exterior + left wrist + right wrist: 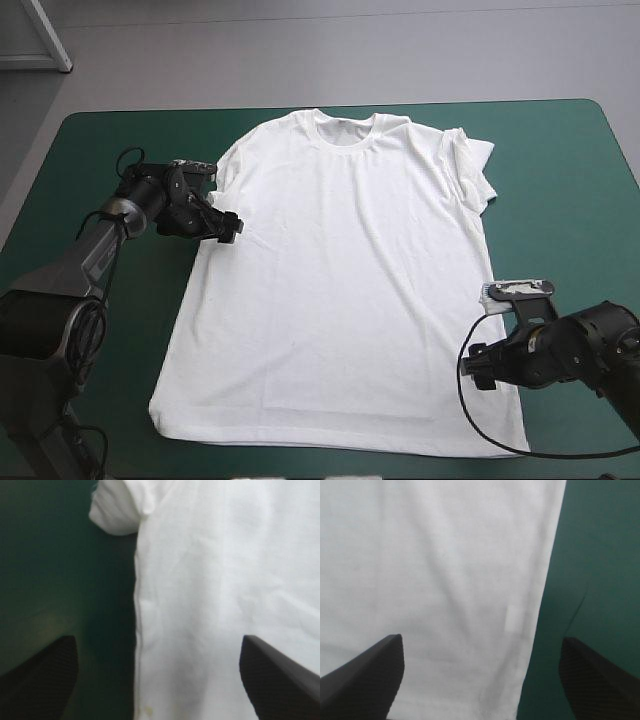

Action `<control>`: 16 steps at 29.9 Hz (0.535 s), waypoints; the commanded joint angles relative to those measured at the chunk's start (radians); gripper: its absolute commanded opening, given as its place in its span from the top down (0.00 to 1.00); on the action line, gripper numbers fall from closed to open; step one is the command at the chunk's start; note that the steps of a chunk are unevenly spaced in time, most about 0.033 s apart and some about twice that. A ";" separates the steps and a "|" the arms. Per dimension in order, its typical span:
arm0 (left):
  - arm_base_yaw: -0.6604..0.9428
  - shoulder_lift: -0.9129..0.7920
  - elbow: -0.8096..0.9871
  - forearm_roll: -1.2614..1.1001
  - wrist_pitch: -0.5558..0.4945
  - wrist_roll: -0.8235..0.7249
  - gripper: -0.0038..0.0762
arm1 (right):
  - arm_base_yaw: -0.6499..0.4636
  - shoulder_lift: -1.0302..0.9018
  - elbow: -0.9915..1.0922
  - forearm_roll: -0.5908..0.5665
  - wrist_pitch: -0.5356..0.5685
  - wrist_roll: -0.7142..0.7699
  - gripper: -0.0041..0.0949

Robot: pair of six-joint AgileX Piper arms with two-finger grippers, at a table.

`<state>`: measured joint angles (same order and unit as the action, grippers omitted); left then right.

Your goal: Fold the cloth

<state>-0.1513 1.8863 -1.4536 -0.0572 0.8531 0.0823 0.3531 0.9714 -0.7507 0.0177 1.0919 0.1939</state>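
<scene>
The white T-shirt (pixel 340 280) lies spread flat on the teal-green cover (pixel 110 160), collar toward the far edge, hem near the front edge. My left gripper (pixel 228 226) is low over the shirt's left side seam, just below the left sleeve, and stands open. In the left wrist view the shirt's side edge (pixel 137 620) runs between the open black fingers (pixel 45 675), with the sleeve (pixel 117 510) ahead. My right gripper (pixel 484 366) hovers open over the shirt's right side edge near the hem. In the right wrist view that edge (pixel 540 625) lies between the fingers (pixel 367 677).
Bare teal-green cover (pixel 560 200) lies to both sides of the shirt. The right sleeve (pixel 472 165) is slightly bunched. A black cable loops from the camera on my right gripper.
</scene>
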 commanded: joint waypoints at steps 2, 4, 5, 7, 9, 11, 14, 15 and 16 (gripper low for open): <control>-0.001 0.015 -0.053 -0.042 -0.027 0.011 0.19 | -0.008 0.040 -0.112 -0.073 -0.066 0.032 0.17; -0.001 0.036 -0.056 -0.084 -0.014 0.030 0.24 | -0.008 0.087 -0.173 -0.114 -0.078 0.042 0.17; -0.001 0.044 -0.056 -0.107 -0.012 0.042 0.28 | -0.008 0.121 -0.211 -0.141 -0.084 0.050 0.17; -0.001 0.060 -0.056 -0.153 -0.010 0.062 0.36 | -0.010 0.198 -0.284 -0.183 -0.097 0.055 0.17; -0.001 0.075 -0.056 -0.183 0.004 0.062 0.50 | -0.032 0.288 -0.366 -0.198 -0.123 0.043 0.18; -0.001 0.087 -0.056 -0.187 0.018 0.071 0.66 | -0.069 0.374 -0.439 -0.180 -0.137 0.020 0.19; -0.001 0.091 -0.056 -0.186 0.024 0.096 0.92 | -0.138 0.505 -0.550 -0.122 -0.139 -0.036 0.21; -0.001 0.091 -0.056 -0.183 0.024 0.100 0.96 | -0.162 0.548 -0.581 -0.096 -0.141 -0.062 0.22; -0.001 0.091 -0.056 -0.183 0.020 0.100 0.96 | -0.183 0.588 -0.609 -0.073 -0.146 -0.081 0.23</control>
<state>-0.1456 1.9800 -1.5116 -0.1832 0.8386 0.1775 0.2251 1.4978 -1.2613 -0.0969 0.9789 0.1727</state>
